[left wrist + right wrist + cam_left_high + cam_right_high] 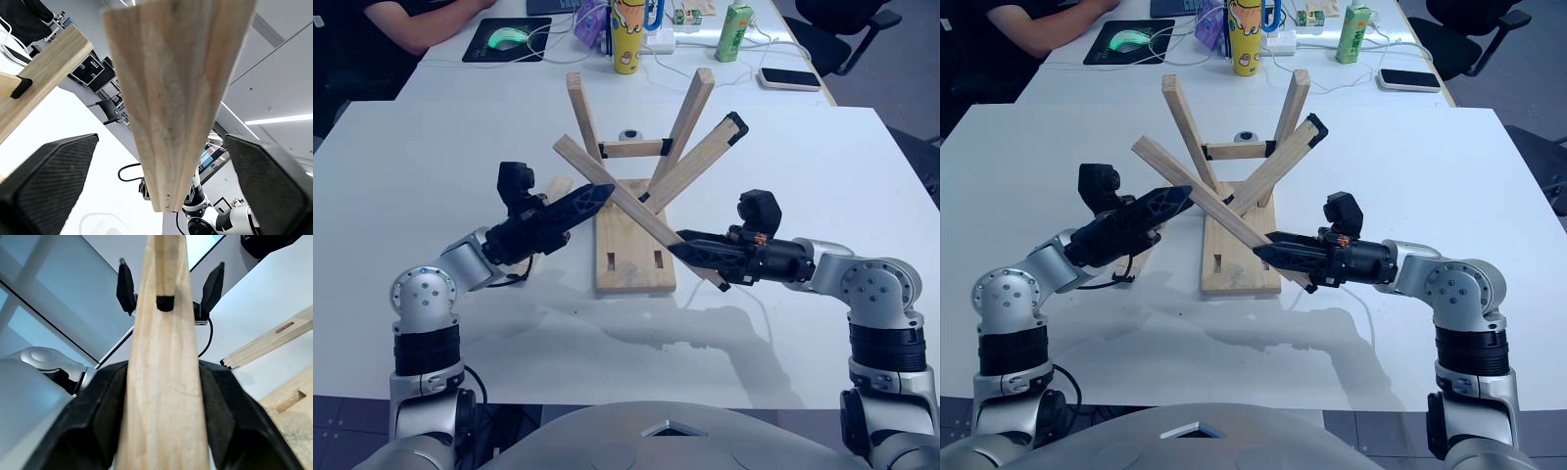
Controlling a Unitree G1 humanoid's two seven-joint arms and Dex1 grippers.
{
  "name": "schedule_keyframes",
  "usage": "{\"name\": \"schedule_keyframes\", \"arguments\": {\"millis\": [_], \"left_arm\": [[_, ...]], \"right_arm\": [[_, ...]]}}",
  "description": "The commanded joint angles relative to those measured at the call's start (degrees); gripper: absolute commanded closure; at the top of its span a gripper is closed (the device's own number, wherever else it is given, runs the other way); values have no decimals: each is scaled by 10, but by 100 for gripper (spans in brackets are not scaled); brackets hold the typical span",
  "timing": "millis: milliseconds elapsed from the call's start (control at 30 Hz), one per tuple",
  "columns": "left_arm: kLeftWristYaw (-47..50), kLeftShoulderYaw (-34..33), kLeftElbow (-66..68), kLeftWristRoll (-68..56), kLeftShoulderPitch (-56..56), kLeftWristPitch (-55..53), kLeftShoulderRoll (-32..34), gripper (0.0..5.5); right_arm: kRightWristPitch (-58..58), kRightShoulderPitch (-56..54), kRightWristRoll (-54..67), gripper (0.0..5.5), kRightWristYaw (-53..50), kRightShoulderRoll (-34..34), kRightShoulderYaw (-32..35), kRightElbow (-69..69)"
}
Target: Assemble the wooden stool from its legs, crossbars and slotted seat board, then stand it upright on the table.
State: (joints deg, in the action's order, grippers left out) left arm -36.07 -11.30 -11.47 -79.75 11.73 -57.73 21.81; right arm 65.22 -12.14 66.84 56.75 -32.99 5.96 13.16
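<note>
Wooden leg (656,227) pinched by right gripper (683,247), partly hiding seat board (631,274)

Wood parts: legs (582,166), crossbar (631,149), seat board (626,259). All pale bare wood, matt, grain visible; faces smooth, cut ends a bit rougher. Caps (736,124) on some leg ends: black, look like plastic. Table (431,166): white, smooth, slight sheen w/ soft reflections. Left gripper (597,194) pads (44,186): black, matt, fine ribbed texture, prob. rubber. Right gripper (683,245): black matt plastic. Cup (626,44): yellow, glossy. Mouse pad (504,39): black, matt.
</note>
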Motion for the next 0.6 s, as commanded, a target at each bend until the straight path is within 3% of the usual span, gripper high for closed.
{"name": "schedule_keyframes", "arguments": {"millis": [33, 467, 600], "left_arm": [[-4, -3, 5, -5, 11, -7, 9, 139], [-17, 3, -7, 1, -1, -19, 14, 329], [-23, 2, -6, 10, -2, -16, 19, 348]], "right_arm": [[-6, 1, -3, 343, 16, -12, -4, 12], [-7, 3, -16, 343, 31, -17, -10, 2], [-15, 8, -33, 343, 42, -26, -21, -4]]}}
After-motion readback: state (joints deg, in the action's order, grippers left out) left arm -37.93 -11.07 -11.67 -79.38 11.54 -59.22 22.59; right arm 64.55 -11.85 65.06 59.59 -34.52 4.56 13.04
